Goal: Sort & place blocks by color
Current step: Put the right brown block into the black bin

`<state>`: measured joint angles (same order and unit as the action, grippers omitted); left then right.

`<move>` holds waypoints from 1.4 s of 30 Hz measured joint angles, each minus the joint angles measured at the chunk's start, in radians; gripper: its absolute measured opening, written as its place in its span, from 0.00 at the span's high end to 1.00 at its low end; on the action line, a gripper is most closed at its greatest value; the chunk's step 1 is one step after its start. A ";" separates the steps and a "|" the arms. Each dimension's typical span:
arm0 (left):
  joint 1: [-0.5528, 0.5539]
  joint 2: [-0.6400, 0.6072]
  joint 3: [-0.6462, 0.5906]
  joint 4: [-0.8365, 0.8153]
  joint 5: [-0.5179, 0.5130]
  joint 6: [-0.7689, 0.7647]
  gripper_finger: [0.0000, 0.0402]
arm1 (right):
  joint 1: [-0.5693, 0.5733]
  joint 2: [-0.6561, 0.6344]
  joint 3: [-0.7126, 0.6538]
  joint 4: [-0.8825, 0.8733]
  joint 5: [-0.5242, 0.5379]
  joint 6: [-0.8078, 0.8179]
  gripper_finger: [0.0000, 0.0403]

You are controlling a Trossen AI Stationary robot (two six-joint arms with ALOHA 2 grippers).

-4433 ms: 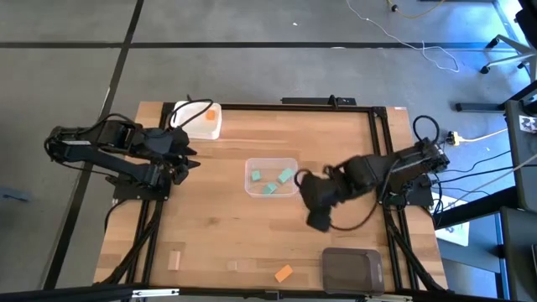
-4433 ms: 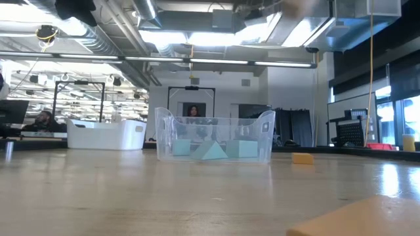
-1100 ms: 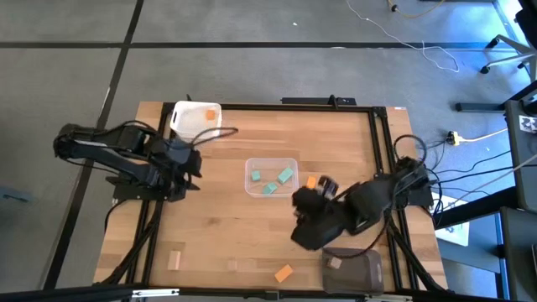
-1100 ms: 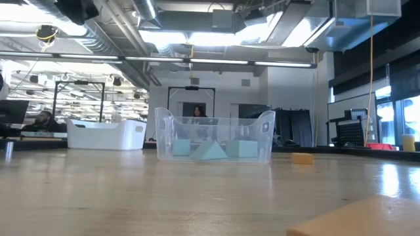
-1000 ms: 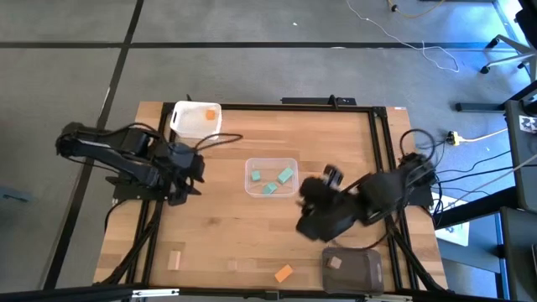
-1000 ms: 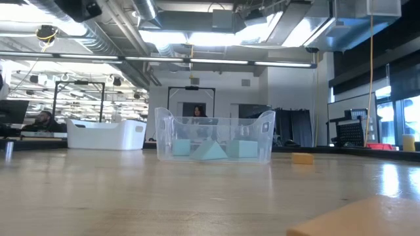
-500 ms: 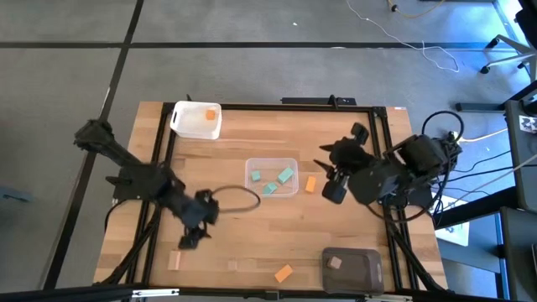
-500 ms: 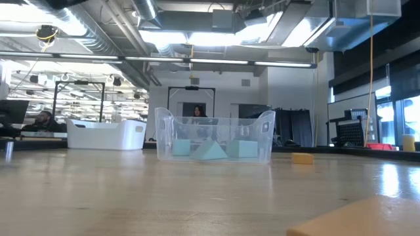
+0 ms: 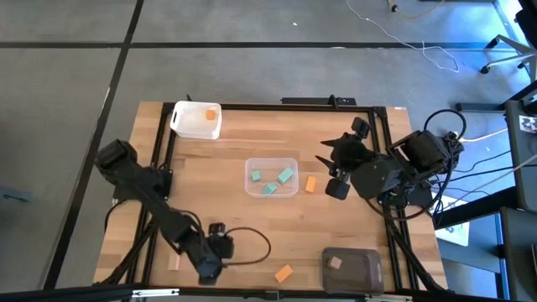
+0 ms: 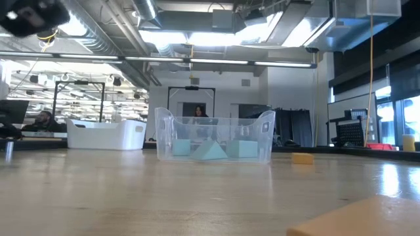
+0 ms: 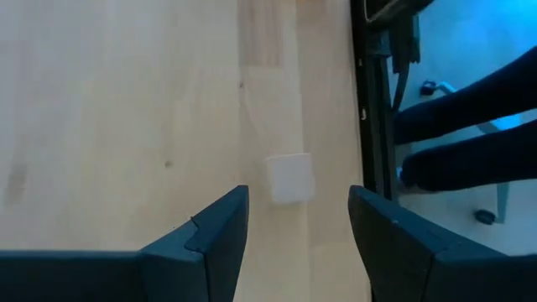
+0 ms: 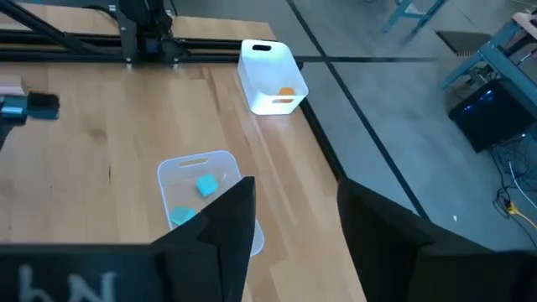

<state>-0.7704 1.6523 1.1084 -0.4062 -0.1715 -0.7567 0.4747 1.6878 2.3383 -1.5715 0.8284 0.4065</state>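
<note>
- Tan block (image 11: 290, 178) flat on the table (image 9: 226, 176), just ahead of the left gripper (image 11: 298, 220) and lined up with the gap between its spread fingers (image 11: 220, 225); not touched.
- Hidden from above by the left gripper (image 9: 214, 252), reached low over the near edge.
- Another tan block (image 9: 334, 262) inside the grey tub (image 9: 352, 273) at the near right.
- Teal blocks (image 9: 273, 180) in the clear tub (image 9: 249, 164) at mid-table, also visible at table level (image 10: 211, 150).
- One orange block (image 9: 209, 114) in the white tub (image 9: 180, 123) at the far left; one (image 9: 310, 184) loose just right of the clear tub; one (image 9: 284, 273) loose between left gripper and grey tub.
- Right gripper (image 9: 334, 164) raised right of the clear tub, well apart from every block, fingers (image 12: 220, 220) parted, holding nothing.
</note>
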 joint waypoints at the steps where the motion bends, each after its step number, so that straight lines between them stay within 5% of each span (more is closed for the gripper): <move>1: -0.006 0.019 0.000 0.010 0.000 0.003 0.51 | 0.000 0.000 0.000 0.000 0.000 0.000 0.58; 10: -0.032 0.133 0.000 0.057 -0.024 -0.001 0.51 | 0.000 0.000 0.000 0.000 0.000 0.006 0.58; 42: -0.030 0.229 0.001 0.151 -0.055 -0.003 0.51 | -0.001 0.000 0.000 0.001 0.000 -0.012 0.58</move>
<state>-0.8005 1.8810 1.1091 -0.2557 -0.2270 -0.7601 0.4740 1.6878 2.3383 -1.5707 0.8286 0.3945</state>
